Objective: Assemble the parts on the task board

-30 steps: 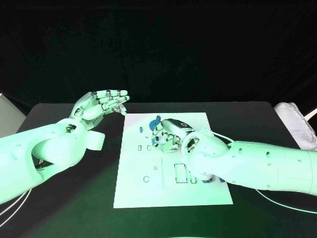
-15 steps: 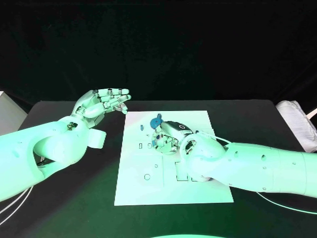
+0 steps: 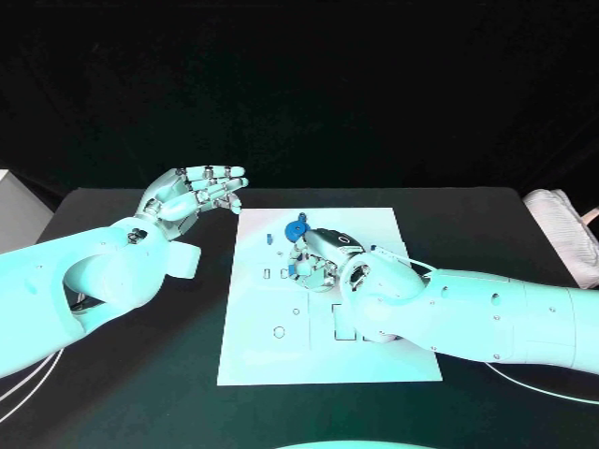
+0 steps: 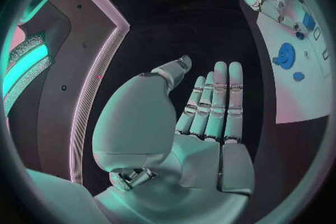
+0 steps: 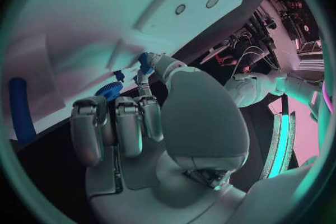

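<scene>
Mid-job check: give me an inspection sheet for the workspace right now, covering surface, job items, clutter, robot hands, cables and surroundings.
Surface: black table, with the white task board in its middle.
Job's things: a round blue part sits near the board's far end; smaller blue parts lie beside the right fingers; dark slots show mid-board.
Clutter: a white bundle at the table's right edge.
Robot hands: the left robot hand hovers off the board's far left corner, fingers apart, holding nothing. The right robot hand is over the board, pinching a small blue part.
Cables: white cables under the left arm.
Surroundings: dark backdrop; a white box at the left.
</scene>
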